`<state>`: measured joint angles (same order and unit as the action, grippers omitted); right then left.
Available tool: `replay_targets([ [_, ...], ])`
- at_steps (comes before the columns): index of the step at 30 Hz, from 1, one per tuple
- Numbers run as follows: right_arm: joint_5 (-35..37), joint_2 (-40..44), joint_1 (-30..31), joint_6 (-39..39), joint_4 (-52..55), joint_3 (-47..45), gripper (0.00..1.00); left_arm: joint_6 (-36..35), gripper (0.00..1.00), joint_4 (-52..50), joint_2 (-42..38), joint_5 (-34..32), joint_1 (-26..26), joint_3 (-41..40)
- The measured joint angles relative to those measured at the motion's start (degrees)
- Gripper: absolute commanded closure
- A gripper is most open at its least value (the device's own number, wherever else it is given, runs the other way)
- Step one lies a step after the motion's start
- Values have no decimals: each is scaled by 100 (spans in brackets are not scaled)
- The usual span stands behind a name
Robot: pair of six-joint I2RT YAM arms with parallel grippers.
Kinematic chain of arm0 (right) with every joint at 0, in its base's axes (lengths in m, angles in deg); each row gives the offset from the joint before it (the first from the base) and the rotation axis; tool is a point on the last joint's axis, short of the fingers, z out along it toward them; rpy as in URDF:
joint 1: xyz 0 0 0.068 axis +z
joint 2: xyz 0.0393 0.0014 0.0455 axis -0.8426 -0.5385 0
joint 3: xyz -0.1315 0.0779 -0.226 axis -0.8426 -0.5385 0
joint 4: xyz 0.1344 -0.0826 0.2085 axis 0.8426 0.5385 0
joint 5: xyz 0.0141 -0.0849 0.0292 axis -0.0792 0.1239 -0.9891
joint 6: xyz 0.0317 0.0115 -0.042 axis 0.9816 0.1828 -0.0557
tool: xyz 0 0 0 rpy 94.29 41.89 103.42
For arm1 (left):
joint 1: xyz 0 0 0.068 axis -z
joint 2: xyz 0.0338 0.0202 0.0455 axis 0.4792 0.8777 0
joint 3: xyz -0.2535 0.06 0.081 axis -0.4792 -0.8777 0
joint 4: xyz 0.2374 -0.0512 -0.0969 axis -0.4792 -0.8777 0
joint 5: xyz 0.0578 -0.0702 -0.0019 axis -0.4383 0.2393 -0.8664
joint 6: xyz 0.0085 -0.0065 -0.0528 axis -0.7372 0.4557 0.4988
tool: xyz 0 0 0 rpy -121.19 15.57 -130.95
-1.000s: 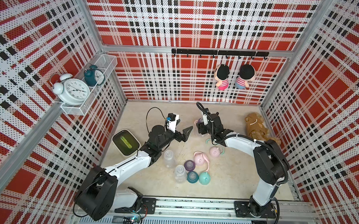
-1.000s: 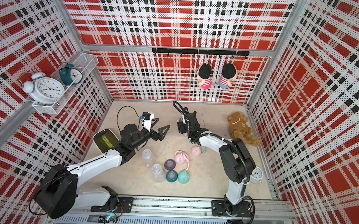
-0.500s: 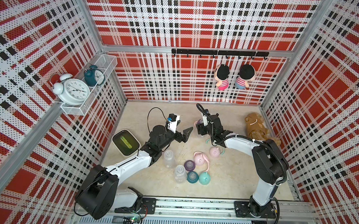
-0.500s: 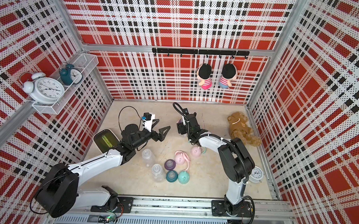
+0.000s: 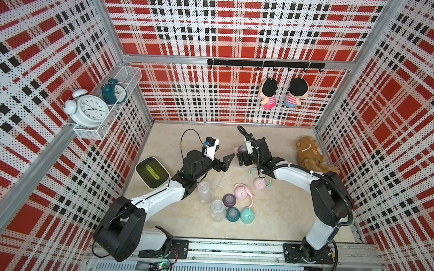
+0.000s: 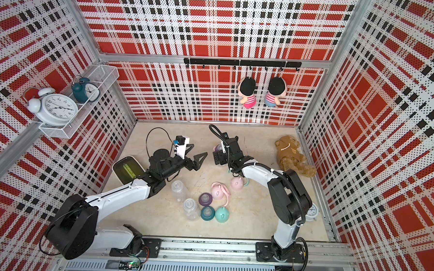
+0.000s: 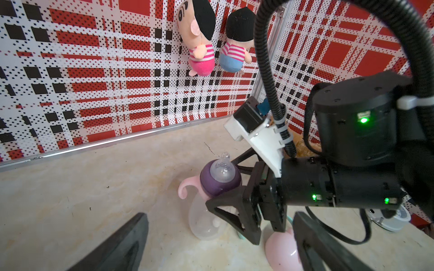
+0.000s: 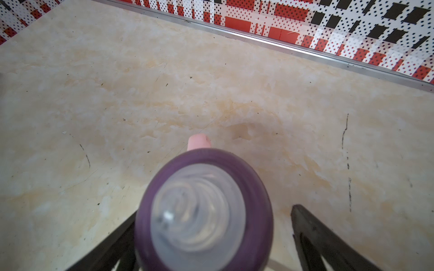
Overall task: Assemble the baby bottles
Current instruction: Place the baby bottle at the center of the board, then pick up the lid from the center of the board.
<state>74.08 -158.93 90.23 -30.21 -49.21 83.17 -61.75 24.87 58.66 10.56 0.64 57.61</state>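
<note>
Baby bottle [image 7: 218, 179] between right jaws

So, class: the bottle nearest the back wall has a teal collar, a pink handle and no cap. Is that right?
No. The collar is purple, not teal; the left wrist view shows it. The bottle nearest the back wall does have a pink handle and no cap.

Left arm [image 5: 158, 195] and right arm [image 5: 294, 173] reach inward; left pincer [image 5: 222, 154] and right pincer [image 5: 239, 155] face each other, near but apart, jaws spread wide.
</note>
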Motion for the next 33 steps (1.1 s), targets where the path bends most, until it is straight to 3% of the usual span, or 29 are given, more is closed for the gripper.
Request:
replay_targets([
  [13, -507, 1681, 0, 688, 1915, 4, 10, -2, 2, -2, 0, -22, 0, 39],
  [19, -675, 2225, 0, 1287, 2474, -680, 13, -4, 2, -2, 0, -22, 0, 39],
  [28, -691, 2302, 0, 2002, 2111, -2116, 17, -4, 2, -2, 0, -17, 57, 39],
  [33, -560, 2120, 0, 2273, 1663, -2306, 20, -9, 2, -2, -20, -20, 72, 39],
])
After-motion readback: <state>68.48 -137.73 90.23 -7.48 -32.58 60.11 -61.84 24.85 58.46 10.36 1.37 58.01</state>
